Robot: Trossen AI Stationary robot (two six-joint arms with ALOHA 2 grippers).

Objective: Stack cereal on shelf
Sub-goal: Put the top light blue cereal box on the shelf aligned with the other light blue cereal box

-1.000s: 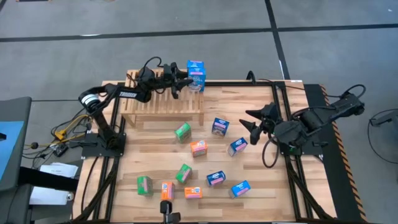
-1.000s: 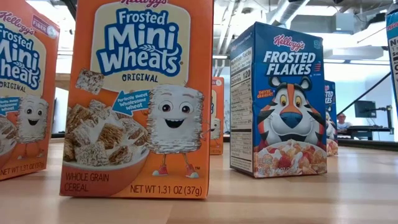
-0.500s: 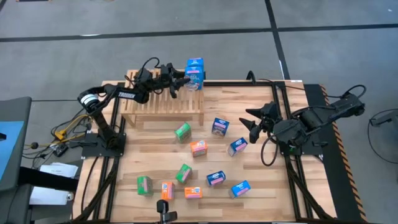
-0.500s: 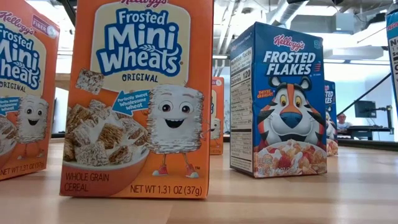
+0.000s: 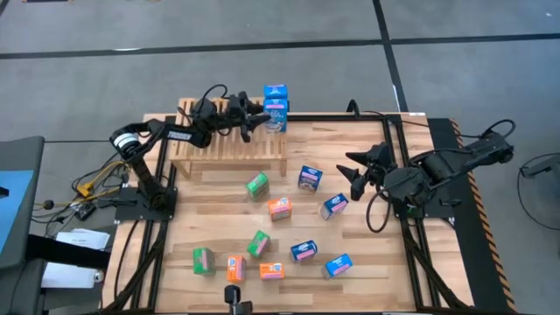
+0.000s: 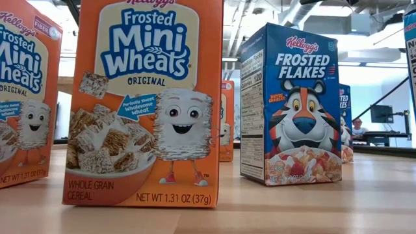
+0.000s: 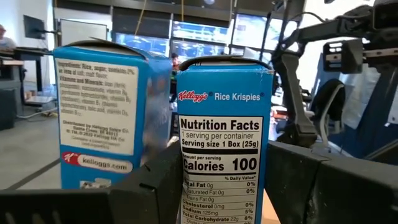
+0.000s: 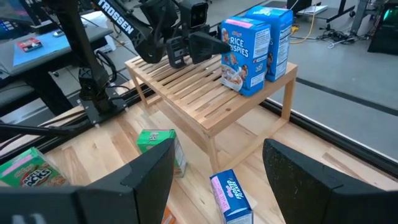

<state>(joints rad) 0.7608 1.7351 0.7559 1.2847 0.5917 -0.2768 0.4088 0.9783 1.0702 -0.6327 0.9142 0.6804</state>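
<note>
Two blue cereal boxes (image 5: 276, 105) stand upright on the right end of the light-wood slatted shelf (image 5: 229, 144). The nearer one is a Rice Krispies box (image 7: 224, 149) (image 8: 242, 53). My left gripper (image 5: 256, 121) reaches level over the shelf top from the left. It is closed on the box, with its fingers (image 7: 155, 186) on either side of that box's narrow side panel. My right gripper (image 5: 357, 171) (image 8: 217, 149) is open and hovers over the table right of a loose blue box (image 5: 308, 178). My left gripper holds the Rice Krispies box from its narrow side (image 7: 224, 124), level from the table's left. The box stands upright on the shelf slats.
Several loose boxes lie on the plank table: green (image 5: 256, 185), orange (image 5: 279, 208), blue (image 5: 335, 206), and more toward the near edge (image 5: 262, 258). In the low view an orange Mini Wheats box (image 6: 146, 104) and a Frosted Flakes box (image 6: 292, 104) stand close. The shelf's left slats (image 5: 206, 140) are bare.
</note>
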